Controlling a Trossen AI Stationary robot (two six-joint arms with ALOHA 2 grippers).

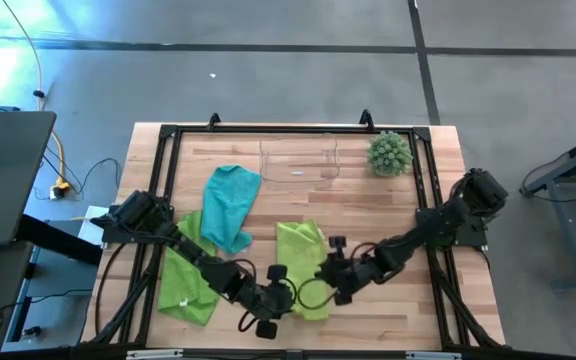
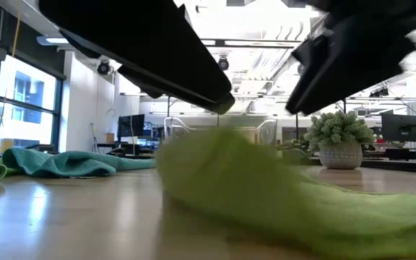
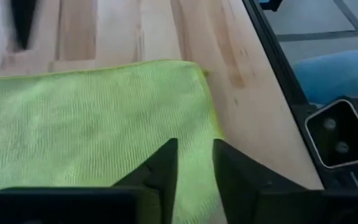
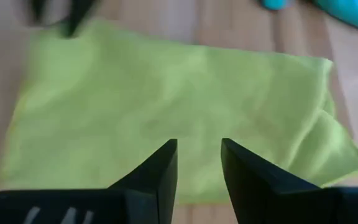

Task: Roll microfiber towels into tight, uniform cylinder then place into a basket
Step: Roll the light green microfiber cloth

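In the low view the middle green towel (image 2: 266,191) is a blurred mound filling the foreground, and it hides most of the basket (image 2: 222,130) behind it; only the clear rim and rounded corners show. Both arms are cut off there to dark slanted bars at the top.

From above, the basket (image 1: 299,160) is a faint see-through outline at the far edge of the wooden table (image 1: 368,215), hard to make out against the planks. A spiky plant ball (image 1: 389,153) sits beside it. The teal towel (image 1: 228,207) lies crumpled to the left of centre, and a second green towel (image 1: 188,280) lies partly under the left arm.

The left end effector (image 1: 286,297) and the right end effector (image 1: 328,278) meet over the near end of the middle green towel (image 1: 303,268). Each wrist view shows its two dark wedge fingers slightly parted, a narrow gap between them with nothing gripped, above the fuzzy woven cloth (image 3: 92,124) (image 4: 166,106), which lies flat and unrolled.
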